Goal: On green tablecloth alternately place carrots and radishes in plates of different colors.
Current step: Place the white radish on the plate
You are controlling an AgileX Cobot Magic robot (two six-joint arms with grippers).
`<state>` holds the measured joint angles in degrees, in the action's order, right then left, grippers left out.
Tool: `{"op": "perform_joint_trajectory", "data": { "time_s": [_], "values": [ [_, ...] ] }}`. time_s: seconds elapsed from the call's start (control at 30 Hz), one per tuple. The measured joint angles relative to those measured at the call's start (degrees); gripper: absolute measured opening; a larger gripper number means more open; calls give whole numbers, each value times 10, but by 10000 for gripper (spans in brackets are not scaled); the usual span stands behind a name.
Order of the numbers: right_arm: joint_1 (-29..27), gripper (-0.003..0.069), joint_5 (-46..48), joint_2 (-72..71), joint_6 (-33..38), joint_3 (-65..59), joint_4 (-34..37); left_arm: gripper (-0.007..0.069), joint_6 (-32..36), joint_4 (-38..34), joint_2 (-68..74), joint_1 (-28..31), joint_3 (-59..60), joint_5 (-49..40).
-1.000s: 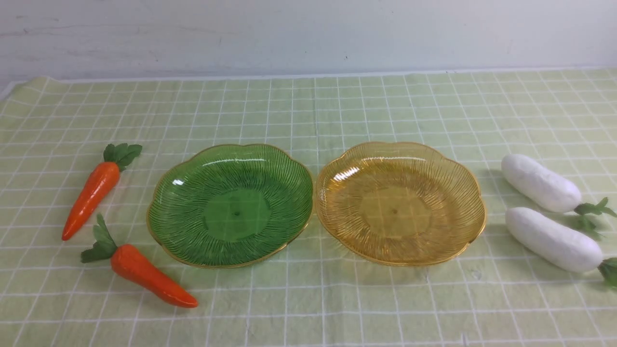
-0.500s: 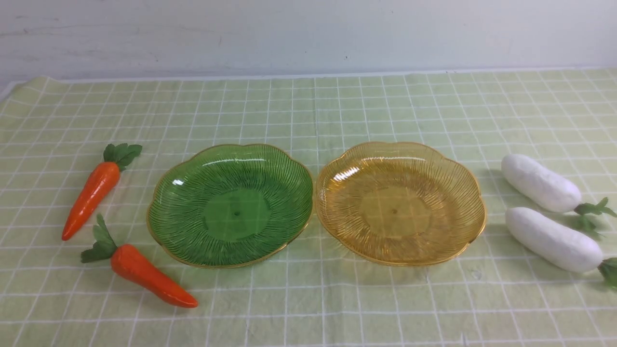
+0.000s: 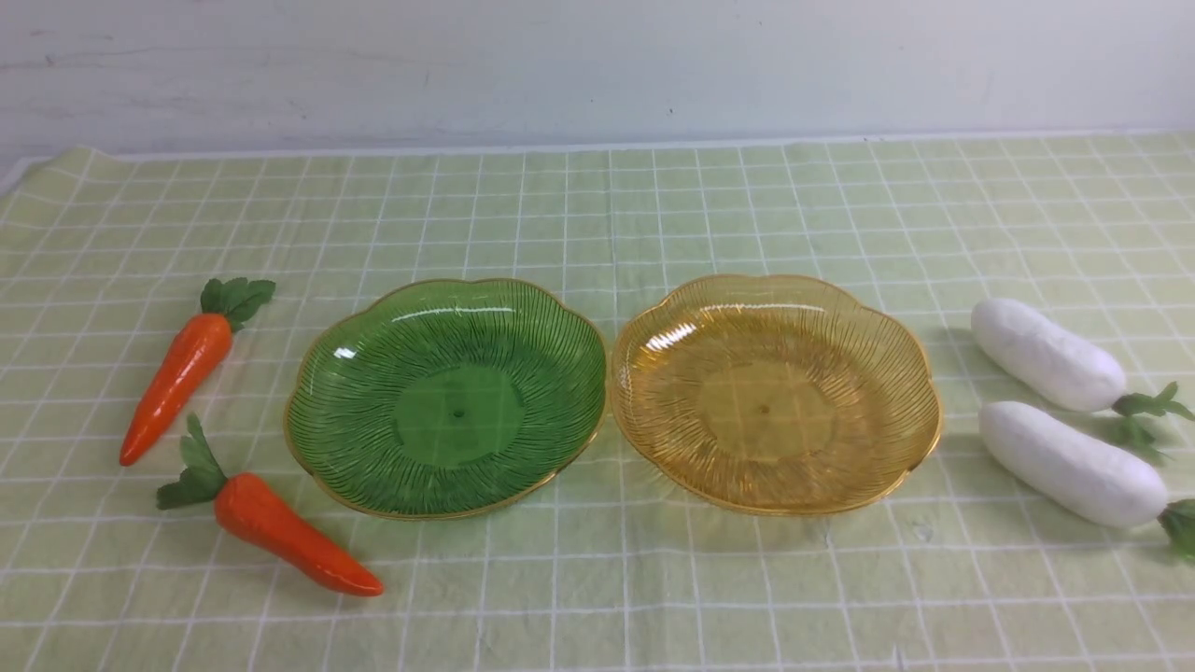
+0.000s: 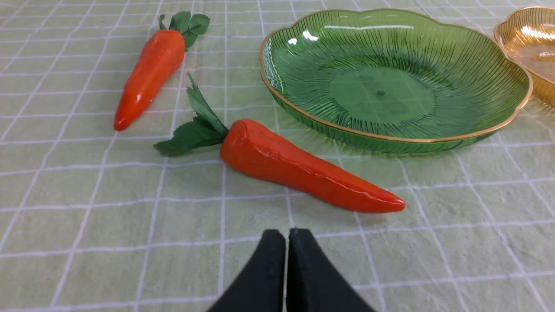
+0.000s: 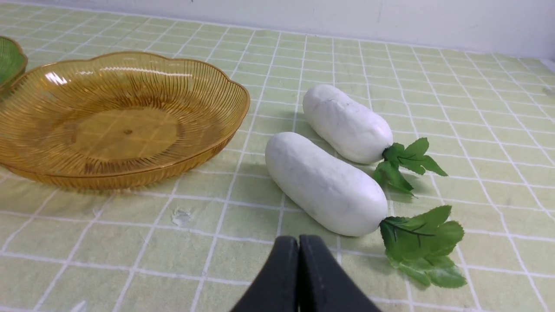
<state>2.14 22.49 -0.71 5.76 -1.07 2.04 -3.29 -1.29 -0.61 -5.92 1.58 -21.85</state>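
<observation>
Lying diagonally, carrots (image 3: 177, 373) aim tips nearward, radishes (image 3: 1069, 462) leaves rightward.

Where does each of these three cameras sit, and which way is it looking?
Front view: between the arms, facing forward over green plate and amber plate; no robot part shows.
Left wrist view: on the left arm, past the shut left gripper at the carrots.
Right wrist view: on the right arm, past the shut right gripper at the radishes.
Both wrist views catch both plates.
</observation>
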Motion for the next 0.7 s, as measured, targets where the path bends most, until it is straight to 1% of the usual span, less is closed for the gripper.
{"op": "perform_joint_trajectory", "data": {
  "time_s": [0.03,0.1,0.13,0.2,0.27,0.37,0.43,0.53,0.63,0.7],
  "values": [
    [0,-15,-6,0,-17,-1,27,-8,-18,-18,0,0,0,0],
    [0,-15,-10,0,-73,-2,122,-8,-65,-93,0,0,0,1],
    [0,-15,-12,0,-97,-4,182,-8,-99,-142,0,0,0,2],
    [0,-15,-12,0,-132,-5,269,-8,-135,-219,0,0,0,3],
    [0,-15,-15,0,-151,-6,330,-8,-163,-292,0,0,0,6],
    [0,-15,-22,0,-158,-5,399,-8,-175,-364,0,0,0,11],
    [0,-15,-24,0,-156,-5,420,-8,-170,-403,0,0,0,15],
    [0,-15,-20,0,-147,-4,428,-8,-160,-417,0,0,0,29],
    [0,-15,1,0,-98,4,432,-8,-147,-433,0,0,-2,36],
    [0,-15,9,0,-63,31,426,-8,-123,-434,0,0,-22,11]
  ]
}}
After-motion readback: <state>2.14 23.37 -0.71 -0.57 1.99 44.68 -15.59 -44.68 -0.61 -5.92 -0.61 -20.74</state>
